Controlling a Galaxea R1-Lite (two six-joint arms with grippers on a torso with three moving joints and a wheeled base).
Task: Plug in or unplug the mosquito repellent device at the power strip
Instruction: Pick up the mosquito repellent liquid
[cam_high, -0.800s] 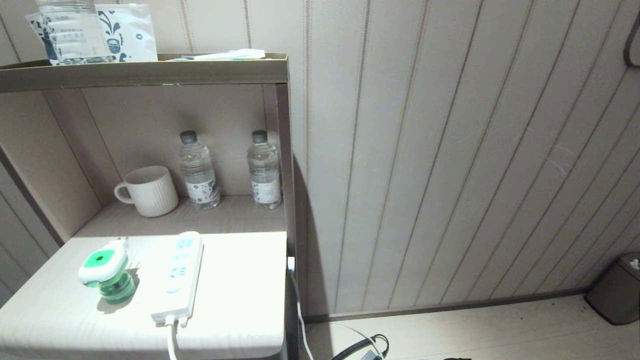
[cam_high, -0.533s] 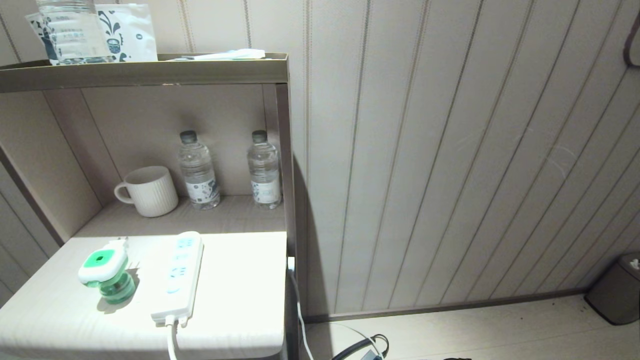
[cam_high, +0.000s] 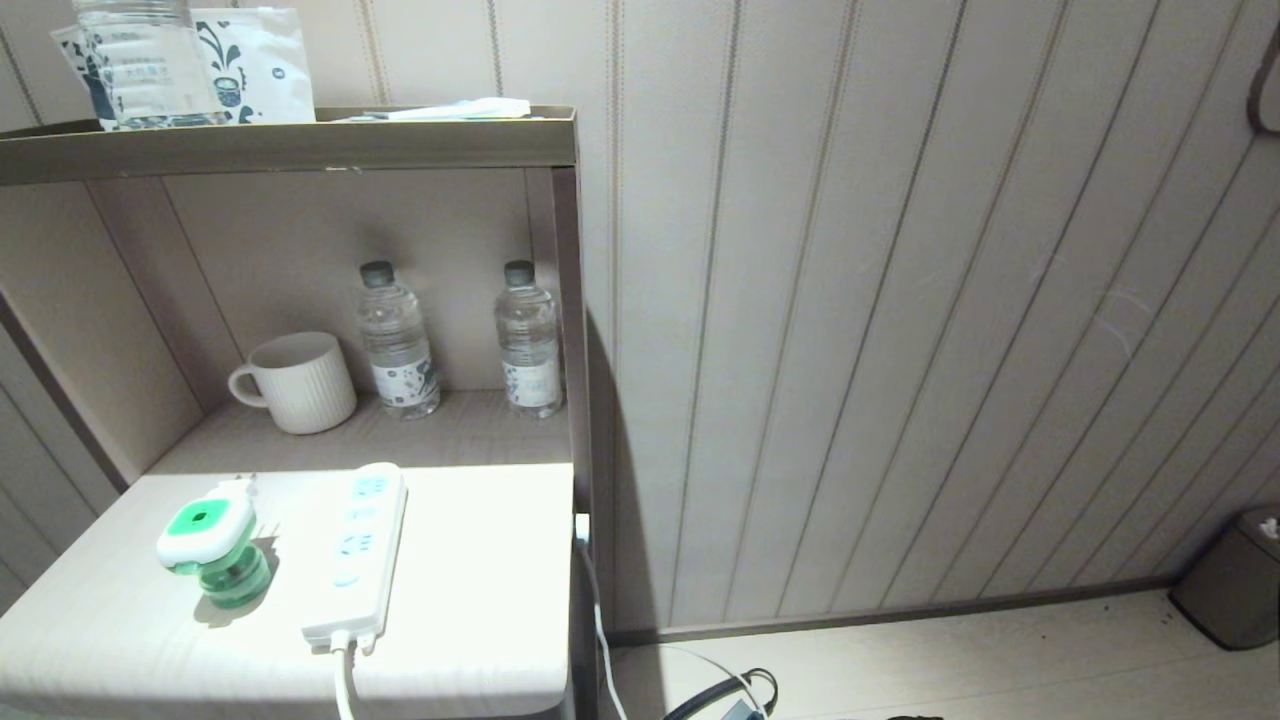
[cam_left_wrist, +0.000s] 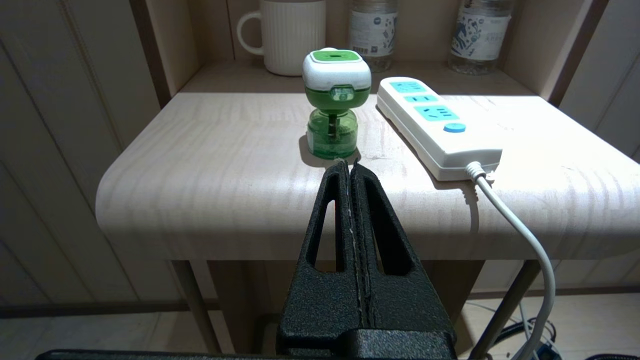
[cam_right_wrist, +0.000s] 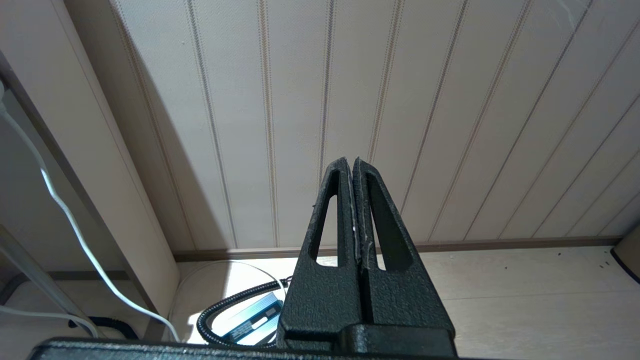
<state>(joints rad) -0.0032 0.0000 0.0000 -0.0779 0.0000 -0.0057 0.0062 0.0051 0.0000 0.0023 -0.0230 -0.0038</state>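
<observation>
So the mosquito repellent device (cam_high: 212, 550) stands upright on the pale table (cam_high: 480, 600), unplugged, just beside the power strip (cam_high: 358, 550) on its left. Behind them a mug (cam_high: 296, 382) and two water bottles (cam_high: 397, 342) sit in the shelf nook. Left gripper (cam_left_wrist: 348, 166) hangs near the table edge facing the device, fingers pressed together, empty. Right gripper (cam_right_wrist: 349, 162) faces the wall, also closed and empty.

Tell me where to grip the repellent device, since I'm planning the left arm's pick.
Probably grip the repellent device by its white square head, hand pads on two flat opposite sides. It stands upright beside the power strip, unplugged. Come from the table's front edge, where the left hand waits shut; the bottle below is rounder.
</observation>
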